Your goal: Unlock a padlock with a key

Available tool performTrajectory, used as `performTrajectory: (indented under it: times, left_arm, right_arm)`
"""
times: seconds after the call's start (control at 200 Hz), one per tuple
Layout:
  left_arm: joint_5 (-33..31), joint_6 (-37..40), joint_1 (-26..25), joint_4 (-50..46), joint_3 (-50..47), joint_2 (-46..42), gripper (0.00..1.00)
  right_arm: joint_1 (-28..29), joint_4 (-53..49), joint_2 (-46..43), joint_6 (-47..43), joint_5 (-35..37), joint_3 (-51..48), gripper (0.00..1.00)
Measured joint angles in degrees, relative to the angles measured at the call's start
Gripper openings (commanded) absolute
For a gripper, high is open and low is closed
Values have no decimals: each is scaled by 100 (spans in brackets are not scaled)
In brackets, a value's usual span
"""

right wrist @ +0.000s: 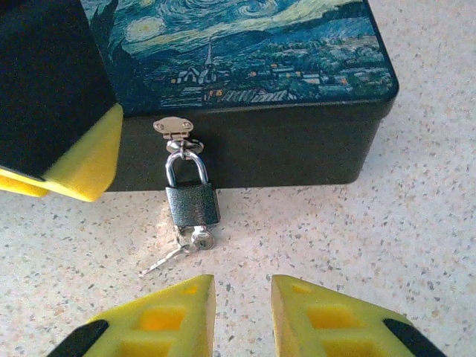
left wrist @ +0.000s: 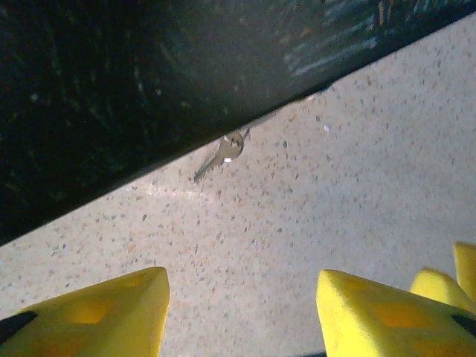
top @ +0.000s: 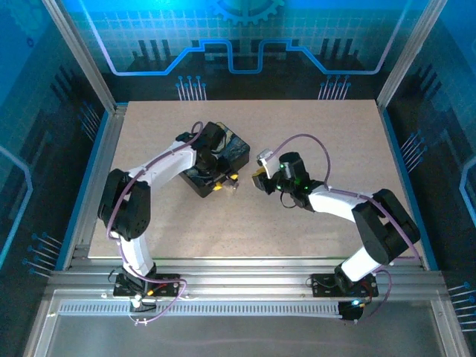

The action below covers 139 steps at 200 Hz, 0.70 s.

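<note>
- Dark metal padlock hangs upright on the box front hasp, shackle up, just ahead of the right gripper.
- Key lies at its foot, slanting left.
- Right fingers are slightly parted and empty, with bare table ahead.
- Left gripper is spread and empty, below the box edge.

Dark padlock hangs shut on the hasp, key at its base.
</note>
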Motion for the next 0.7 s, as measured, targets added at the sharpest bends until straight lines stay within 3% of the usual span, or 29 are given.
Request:
performTrajectory:
  times: [0.39,0.695]
  left_arm:
    - [-1563,-651,-592,398,612,1069,63]
    - [-2498,-1027,-719,374,981,1550,55]
  right_arm:
    - [-197,164,37,590,-492,-177,28]
    - [-483,308,37,640,-743,-431,28]
